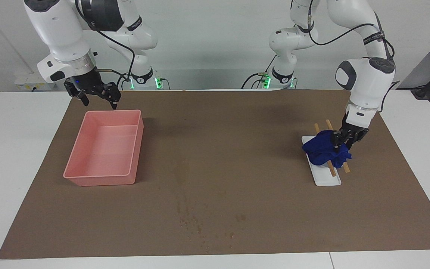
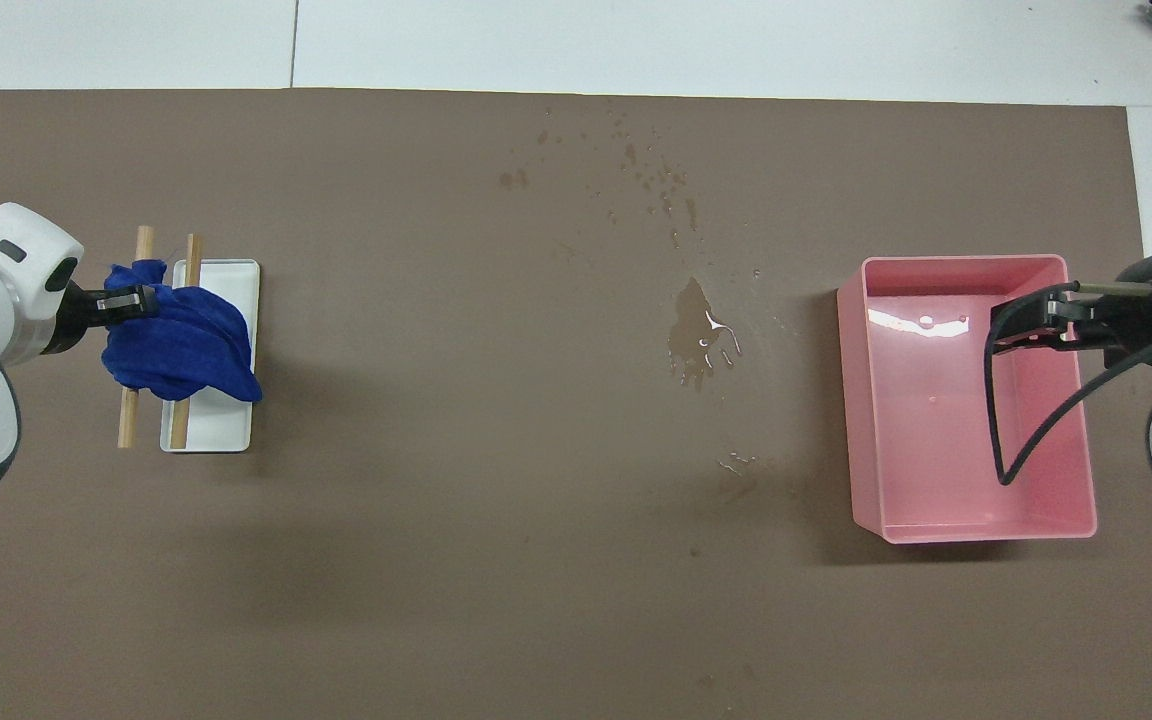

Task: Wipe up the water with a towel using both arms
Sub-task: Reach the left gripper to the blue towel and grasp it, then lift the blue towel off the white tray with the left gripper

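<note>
The blue towel [image 1: 321, 151] lies bunched on a white dish [image 1: 329, 181] at the left arm's end of the table. My left gripper [image 1: 337, 147] is down on the towel and shut on its edge; this also shows in the overhead view [image 2: 136, 300], with the towel [image 2: 186, 350] bunched over part of the dish [image 2: 211, 432]. Water [image 2: 701, 338] sits as a small puddle in the middle of the brown mat, with tiny specks [image 2: 658, 182] farther from the robots; the specks [image 1: 190, 221] also show in the facing view. My right gripper [image 1: 99, 104] hangs open and empty over the pink tray [image 1: 103, 178], and the overhead view shows it [image 2: 998, 328] too.
Two wooden sticks [image 2: 128, 420] lie under the towel, one along the dish and one beside it. The pink tray [image 2: 976, 532] stands empty at the right arm's end. The brown mat [image 1: 259, 123] covers most of the white table. Two slimmer arm bases with green lights stand at the robots' edge.
</note>
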`<state>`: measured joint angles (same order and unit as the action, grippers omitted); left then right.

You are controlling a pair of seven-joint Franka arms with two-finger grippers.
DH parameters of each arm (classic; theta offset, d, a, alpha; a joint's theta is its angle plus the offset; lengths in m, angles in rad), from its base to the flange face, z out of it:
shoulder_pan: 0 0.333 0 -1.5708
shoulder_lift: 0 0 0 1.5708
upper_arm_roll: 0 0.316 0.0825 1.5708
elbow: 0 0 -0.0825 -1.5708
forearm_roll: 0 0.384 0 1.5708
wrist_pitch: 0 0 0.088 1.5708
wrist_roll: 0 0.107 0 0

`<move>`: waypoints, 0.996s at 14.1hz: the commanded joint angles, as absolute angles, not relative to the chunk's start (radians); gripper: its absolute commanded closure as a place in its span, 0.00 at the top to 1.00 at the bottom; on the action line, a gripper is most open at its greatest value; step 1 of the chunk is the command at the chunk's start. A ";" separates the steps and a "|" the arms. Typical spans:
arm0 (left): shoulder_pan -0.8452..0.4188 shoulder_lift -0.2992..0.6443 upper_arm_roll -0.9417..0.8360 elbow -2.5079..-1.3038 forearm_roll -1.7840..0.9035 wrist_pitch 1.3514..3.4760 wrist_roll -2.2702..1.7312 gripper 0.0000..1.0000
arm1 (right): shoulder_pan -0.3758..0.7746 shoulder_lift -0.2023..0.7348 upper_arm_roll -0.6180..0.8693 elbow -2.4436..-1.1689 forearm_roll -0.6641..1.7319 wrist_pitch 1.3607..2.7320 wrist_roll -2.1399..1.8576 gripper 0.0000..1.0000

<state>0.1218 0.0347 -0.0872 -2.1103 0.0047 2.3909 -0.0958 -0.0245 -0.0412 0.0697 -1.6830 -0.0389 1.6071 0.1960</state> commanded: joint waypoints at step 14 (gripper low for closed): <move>0.106 0.049 -0.101 -1.772 -0.011 1.889 -0.323 0.00 | -0.043 -0.049 0.083 -1.689 -0.054 1.605 0.183 1.00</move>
